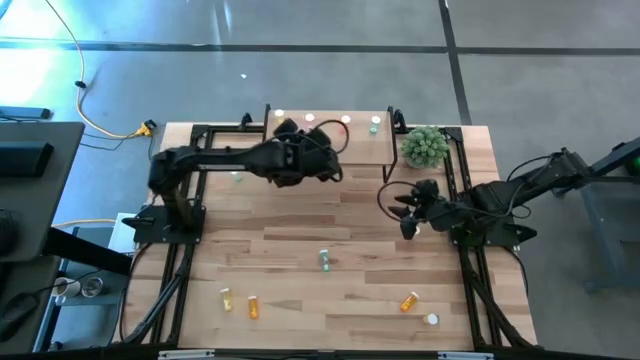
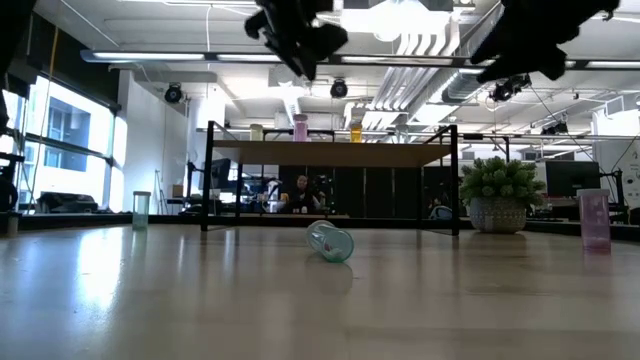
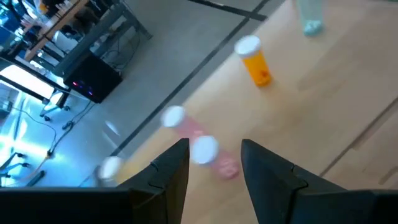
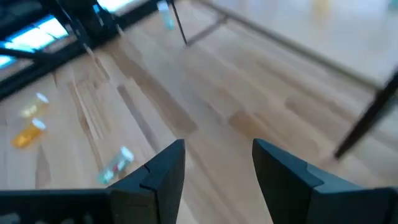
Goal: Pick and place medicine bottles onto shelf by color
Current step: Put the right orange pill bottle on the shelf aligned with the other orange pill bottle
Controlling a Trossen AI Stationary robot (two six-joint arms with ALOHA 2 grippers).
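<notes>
Overhead, the light-wood plank tabletop (image 1: 340, 240) stands on grey concrete floor. The raised light-wood shelf (image 1: 365, 150) on black legs carries upright bottles; the left gripper (image 3: 214, 163), fingers spread and empty, hovers above a pink white-capped bottle (image 3: 214, 157) there. The right gripper (image 4: 217, 165) hangs open over the table. The low view shows a green bottle (image 2: 331, 241) lying on its side mid-table, its end toward the camera.

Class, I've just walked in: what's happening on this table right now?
A two-armed robot is sorting small medicine bottles onto the shelf. The left gripper hovers open above the shelf, over a pink bottle standing there. The right gripper waits open and empty over the table. A green bottle and orange ones remain on the table.
</notes>
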